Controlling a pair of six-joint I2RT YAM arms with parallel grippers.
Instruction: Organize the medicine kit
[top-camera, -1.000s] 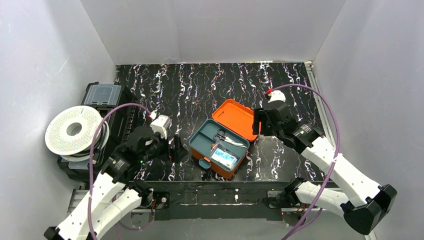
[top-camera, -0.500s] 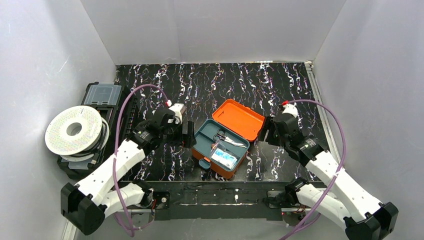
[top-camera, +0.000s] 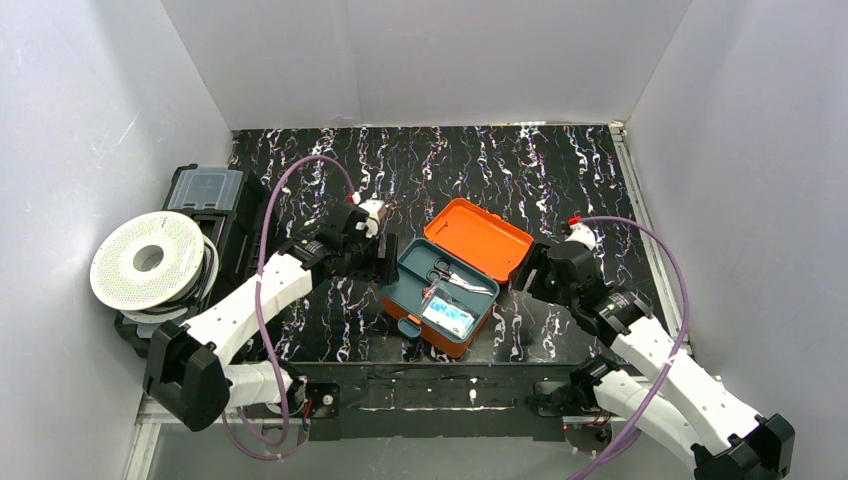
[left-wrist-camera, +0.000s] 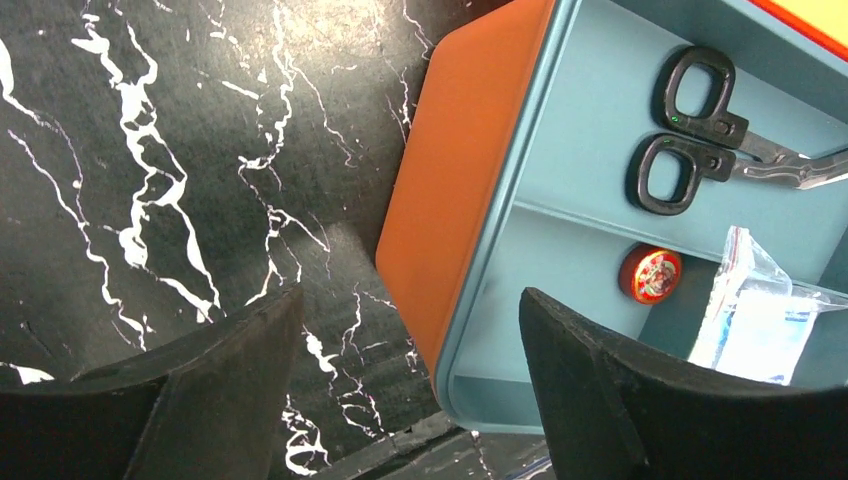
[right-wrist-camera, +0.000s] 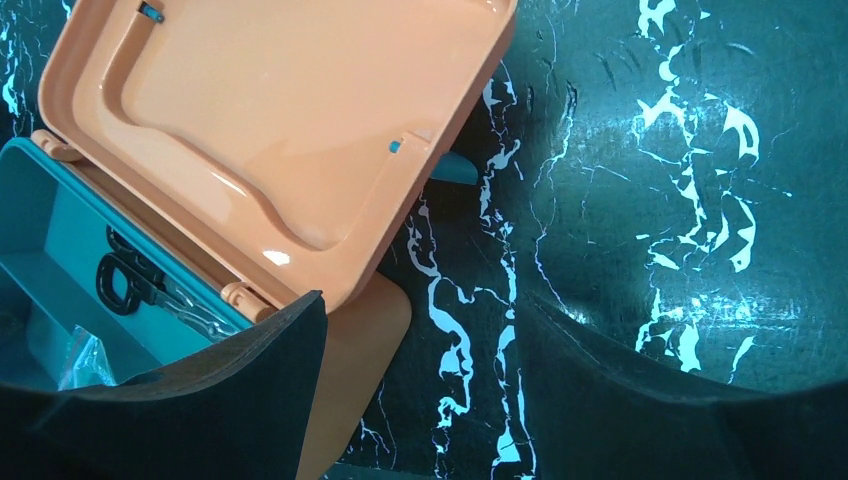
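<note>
The orange medicine kit (top-camera: 404, 306) lies open mid-table, its lid (top-camera: 478, 238) flat to the far right. Its teal tray (top-camera: 414, 262) holds black scissors (top-camera: 445, 272) and a clear bag with a blue packet (top-camera: 447, 315). My left gripper (top-camera: 385, 262) is open at the kit's left wall. In the left wrist view, the left gripper (left-wrist-camera: 410, 300) straddles the orange wall (left-wrist-camera: 455, 190), with scissors (left-wrist-camera: 700, 140), a small red tin (left-wrist-camera: 650, 275) and the bag (left-wrist-camera: 760, 310) inside. My right gripper (top-camera: 530, 270) is open and empty beside the lid. In the right wrist view, the right gripper (right-wrist-camera: 420, 300) is by the lid (right-wrist-camera: 270, 130).
A black case with a clear lid (top-camera: 205, 190) and a white spool (top-camera: 150, 260) stand at the left edge. White walls close in the table on three sides. The marbled black tabletop (top-camera: 480, 160) stretches behind the kit.
My left gripper has moved right and away from me to the kit's left wall. My right gripper has moved nearer, off the lid's right edge. The kit has not moved.
</note>
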